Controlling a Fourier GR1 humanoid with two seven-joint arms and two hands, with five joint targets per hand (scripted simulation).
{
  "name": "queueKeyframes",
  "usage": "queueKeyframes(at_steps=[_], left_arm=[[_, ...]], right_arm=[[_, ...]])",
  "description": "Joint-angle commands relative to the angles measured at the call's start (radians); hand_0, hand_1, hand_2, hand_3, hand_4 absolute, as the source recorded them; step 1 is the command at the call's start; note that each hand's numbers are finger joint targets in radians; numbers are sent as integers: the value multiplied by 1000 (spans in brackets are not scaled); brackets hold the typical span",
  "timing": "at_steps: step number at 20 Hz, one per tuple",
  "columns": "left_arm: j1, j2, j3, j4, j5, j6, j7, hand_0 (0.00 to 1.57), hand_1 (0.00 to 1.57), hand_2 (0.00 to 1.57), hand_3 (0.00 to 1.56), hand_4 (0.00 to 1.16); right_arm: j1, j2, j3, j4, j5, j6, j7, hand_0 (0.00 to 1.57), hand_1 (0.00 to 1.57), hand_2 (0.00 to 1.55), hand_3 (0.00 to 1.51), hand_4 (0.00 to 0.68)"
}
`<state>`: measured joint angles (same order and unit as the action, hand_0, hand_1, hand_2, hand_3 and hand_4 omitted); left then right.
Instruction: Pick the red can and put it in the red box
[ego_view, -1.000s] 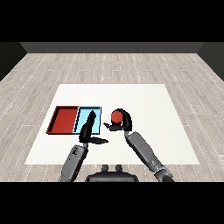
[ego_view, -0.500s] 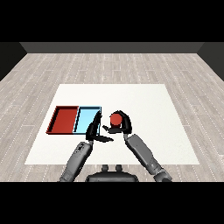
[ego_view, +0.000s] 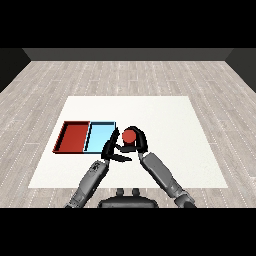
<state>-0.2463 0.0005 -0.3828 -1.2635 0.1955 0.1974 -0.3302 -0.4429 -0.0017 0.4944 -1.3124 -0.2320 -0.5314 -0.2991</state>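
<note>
The right hand (ego_view: 136, 140) curls round the red can (ego_view: 129, 135), grasping it just above the white table (ego_view: 165, 115); the can's round red top shows between the black fingers, which arch over it on the far side and to the right. The left hand (ego_view: 110, 148) is beside the right hand, to its left, fingers straight and released, pointing up toward the can and close against it; whether they touch it cannot be told. The light blue tray (ego_view: 93, 141) lies just left of the left hand; the red tray (ego_view: 74, 136) adjoins it on its farther left, well apart from the held can.
</note>
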Motion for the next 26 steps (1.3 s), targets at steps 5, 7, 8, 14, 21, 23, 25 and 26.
queueKeyframes(at_steps=[5, 7, 8, 14, 21, 23, 25, 26], left_arm=[[-55, -1, -93, 57, 92, 67, -21, 0, 0, 0, 0, 0], [-102, 13, 13, 68, 82, -26, 17, 0, 0, 0, 0, 0], [-101, 0, -112, 119, 144, 67, -66, 0, 0, 0, 0, 0], [-127, 0, -93, 109, 140, 66, -30, 0, 0, 0, 0, 0], [-59, 0, -102, 6, 81, 80, 5, 0, 0, 0, 0, 217], [-56, 7, -53, -7, 25, 117, 48, 0, 0, 0, 0, 431], [-28, 0, -84, 37, 33, 258, 6, 608, 608, 631, 0, 605], [-68, 0, -65, 28, 72, 280, 35, 742, 742, 887, 707, 824]], right_arm=[[6, 2, 85, -40, -28, -81, 20, 1451, 1451, 1436, 1376, 624], [-10, 2, 28, 22, -84, 16, -34, 1460, 1460, 1433, 1371, 625], [-59, 2, -11, 48, -87, 27, -19, 1481, 1481, 1437, 1371, 621], [-59, 2, 67, 17, -95, -15, -18, 1500, 1500, 1450, 1375, 618], [-161, 1, 138, 105, -176, -86, -32, 1487, 1487, 1457, 1372, 646], [-47, 1, 165, 38, -115, -83, -46, 1467, 1467, 1450, 1366, 630], [-60, 2, 137, 36, -96, -82, -43, 1474, 1474, 1450, 1367, 629], [-82, 2, 165, 38, -129, -85, -26, 1473, 1473, 1450, 1365, 626]])
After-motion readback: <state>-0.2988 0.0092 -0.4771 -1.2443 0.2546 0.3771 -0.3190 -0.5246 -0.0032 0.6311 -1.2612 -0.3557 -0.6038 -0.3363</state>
